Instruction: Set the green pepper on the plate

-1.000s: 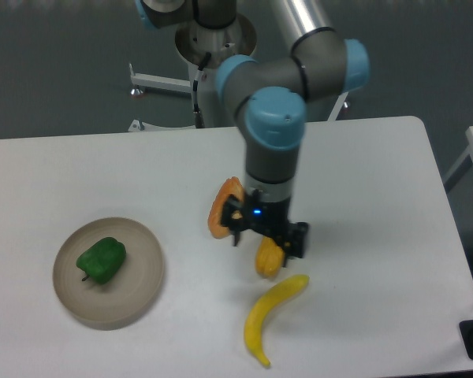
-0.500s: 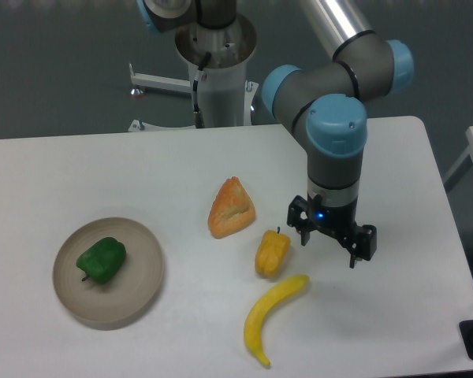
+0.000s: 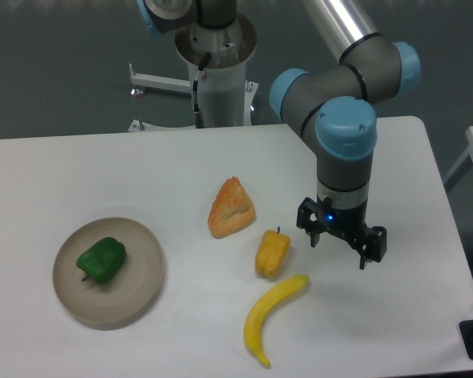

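Observation:
The green pepper (image 3: pixel 102 261) lies on the beige plate (image 3: pixel 142 272) at the left of the table, left of the plate's middle. My gripper (image 3: pixel 340 249) hangs over the table's right half, far from the plate, just right of a yellow pepper. Its fingers are spread apart and hold nothing.
A yellow-orange pepper (image 3: pixel 272 253) stands near the middle, with a banana (image 3: pixel 270 316) in front of it and an orange wedge-shaped piece of food (image 3: pixel 231 209) behind it to the left. The table's right edge (image 3: pixel 449 236) is near the arm.
The arm has swung right, from over the yellow pepper to the right half of the table. The gripper stays open and empty. The green pepper has not moved on the plate.

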